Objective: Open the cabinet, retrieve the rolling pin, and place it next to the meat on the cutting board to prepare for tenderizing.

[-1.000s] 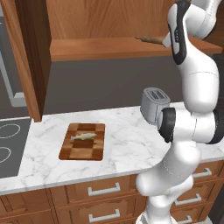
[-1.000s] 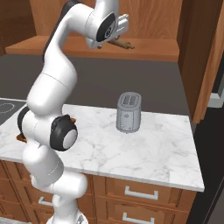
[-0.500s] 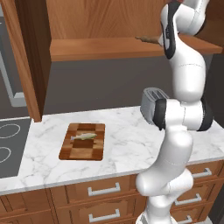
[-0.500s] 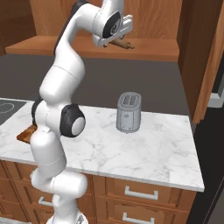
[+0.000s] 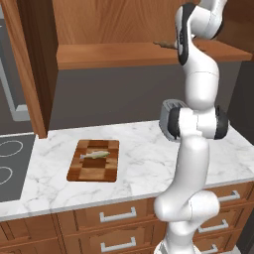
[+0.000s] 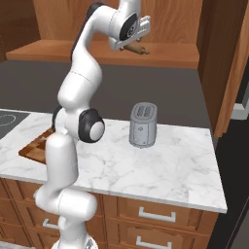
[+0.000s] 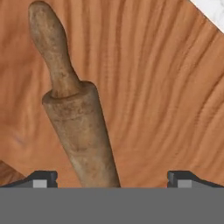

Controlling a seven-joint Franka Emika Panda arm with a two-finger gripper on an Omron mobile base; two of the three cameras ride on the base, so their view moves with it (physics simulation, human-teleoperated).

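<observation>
The cabinet (image 5: pixel 114 52) stands open, its door (image 5: pixel 29 64) swung out at the left. On its shelf lies the rolling pin (image 7: pixel 78 122), brown and worn, with one narrow handle pointing away from the hand. My gripper (image 7: pixel 111 177) is open and hangs just over the pin, one fingertip (image 7: pixel 41 178) on each side of its barrel, apart from it. From the right base view the hand (image 6: pixel 127 43) reaches into the shelf above the rolling pin (image 6: pixel 137 50). Down on the counter, the cutting board (image 5: pixel 94 166) carries the small pale meat (image 5: pixel 95 155).
A grey toaster (image 6: pixel 143 125) stands on the marble counter (image 6: pixel 160 165) below the shelf, right of the arm. A stove top (image 5: pixel 10 171) borders the counter at the left. The other open cabinet door (image 6: pixel 221 63) juts out at the right. Drawers (image 5: pixel 116 216) run under the counter.
The arm has straightened upward and swung its elbow in toward the cabinet, with the hand staying at the rolling pin on the shelf. Board, meat and toaster have not moved.
</observation>
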